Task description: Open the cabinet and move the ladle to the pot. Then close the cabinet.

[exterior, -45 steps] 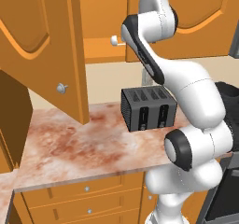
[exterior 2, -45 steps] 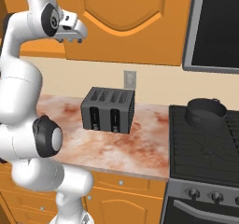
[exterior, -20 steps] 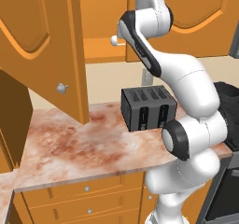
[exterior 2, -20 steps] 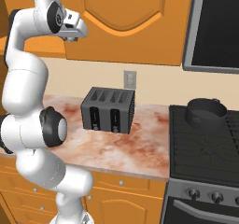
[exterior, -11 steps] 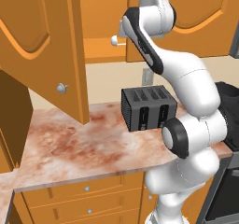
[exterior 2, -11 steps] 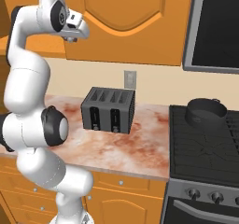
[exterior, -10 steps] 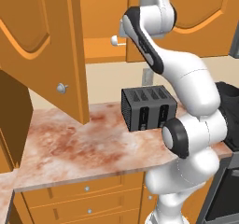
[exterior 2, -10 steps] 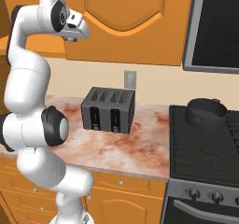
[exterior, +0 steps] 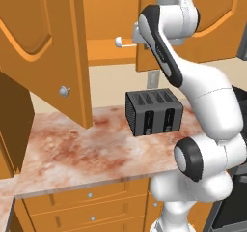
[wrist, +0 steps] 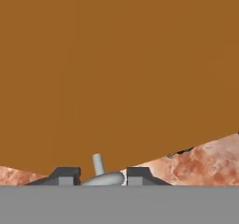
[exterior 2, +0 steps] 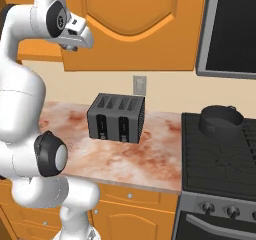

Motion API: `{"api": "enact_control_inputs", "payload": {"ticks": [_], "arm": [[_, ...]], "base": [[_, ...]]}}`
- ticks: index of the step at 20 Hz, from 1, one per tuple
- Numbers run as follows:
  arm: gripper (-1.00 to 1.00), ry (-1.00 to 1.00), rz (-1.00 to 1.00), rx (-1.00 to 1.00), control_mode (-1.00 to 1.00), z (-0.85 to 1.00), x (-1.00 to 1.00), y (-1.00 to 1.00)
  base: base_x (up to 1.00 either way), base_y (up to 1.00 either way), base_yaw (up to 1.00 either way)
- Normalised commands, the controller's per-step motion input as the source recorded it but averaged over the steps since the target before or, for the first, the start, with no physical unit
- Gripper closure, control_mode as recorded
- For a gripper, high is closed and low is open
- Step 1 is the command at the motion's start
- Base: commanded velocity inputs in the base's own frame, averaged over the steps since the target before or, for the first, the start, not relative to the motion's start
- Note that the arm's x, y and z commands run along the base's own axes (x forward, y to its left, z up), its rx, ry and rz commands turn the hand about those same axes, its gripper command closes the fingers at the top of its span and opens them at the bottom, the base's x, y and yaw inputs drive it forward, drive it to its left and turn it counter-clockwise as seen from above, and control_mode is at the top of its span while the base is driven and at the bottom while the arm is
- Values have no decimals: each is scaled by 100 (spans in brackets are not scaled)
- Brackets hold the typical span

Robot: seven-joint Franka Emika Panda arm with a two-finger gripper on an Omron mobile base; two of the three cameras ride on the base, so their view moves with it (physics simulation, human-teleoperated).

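Note:
The cabinet (exterior: 108, 13) has its left door (exterior: 43, 47) swung wide open and its right door (exterior 2: 130, 19) slightly open. The pale ladle (exterior: 120, 43) lies level at the cabinet's open mouth, just above the bottom shelf. My gripper (wrist: 101, 176) is up there, shut on the right door's knob, whose rounded part sits between the two fingertips (wrist: 65, 175) while a thin stem rises beyond. The dark pot (exterior 2: 221, 119) stands on the stove at the far right, well away from and below the gripper.
A black slotted toaster (exterior 2: 116, 117) stands on the marbled counter (exterior: 82, 149) under the cabinet. The left door juts out over the counter's left part. The stove (exterior 2: 220, 164) adjoins the counter's right end, with a dark microwave (exterior 2: 232, 29) above it.
The arm's elbow has sunk a little over the earlier frames. The ladle stays at the same spot at the cabinet's mouth.

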Motion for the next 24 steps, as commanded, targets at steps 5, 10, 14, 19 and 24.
{"api": "enact_control_inputs", "payload": {"ticks": [5,10,14,19,24], "arm": [[100,-6,-1,1,-100,-5,-100,-45],[100,-7,-1,0,-100,-4,-100,-60],[100,-3,-2,0,-100,-2,-100,-64],[-100,0,-3,0,-100,-1,-76,-25],[-100,0,-2,0,-100,0,-60,54]], "base": [[0,0,0],[0,0,0],[0,0,0],[0,0,0],[0,0,0]]}}
